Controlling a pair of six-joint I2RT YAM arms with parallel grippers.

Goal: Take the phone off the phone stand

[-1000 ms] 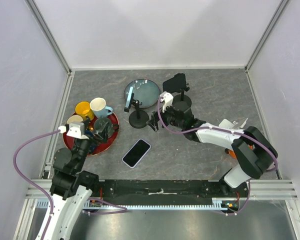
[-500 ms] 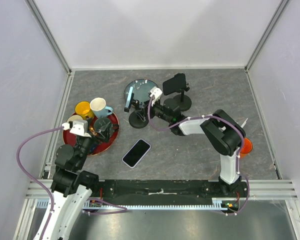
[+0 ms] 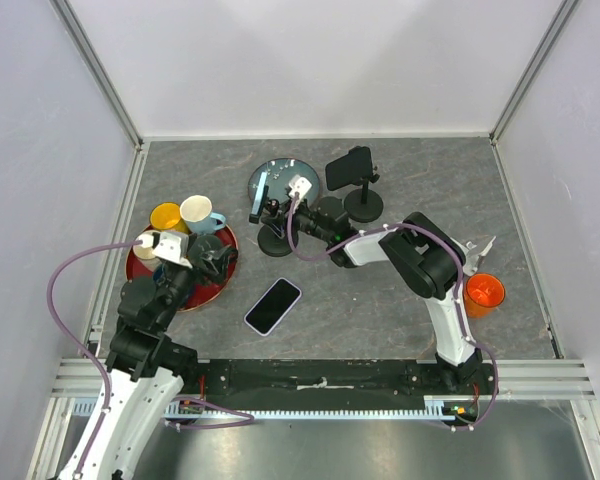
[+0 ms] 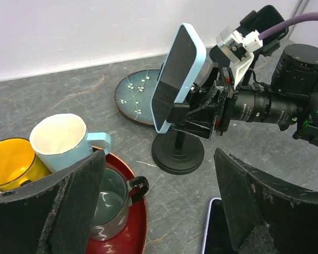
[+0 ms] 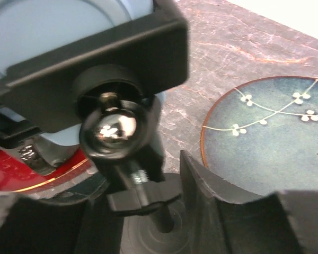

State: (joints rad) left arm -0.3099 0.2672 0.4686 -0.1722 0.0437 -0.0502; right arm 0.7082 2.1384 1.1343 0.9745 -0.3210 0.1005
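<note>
My left tool (image 3: 212,260) has drifted slightly right over the red tray (image 4: 135,222) of cups, its fingers spread wide. The blue phone (image 4: 177,79) stands upright in the phone stand (image 4: 177,153) on the counter (image 3: 380,310). My right tool (image 3: 272,212) has now reached it, fingers flanking the stem; I cannot tell whether they grip. A plate (image 3: 298,180) lies just behind, and the right arm is folded sharply at the elbow.

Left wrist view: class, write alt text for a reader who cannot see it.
A light-blue phone sits clamped in a black round-based phone stand, with the right arm close behind it. Left of it sit a pale-blue mug, a yellow cup and a red tray.
</note>
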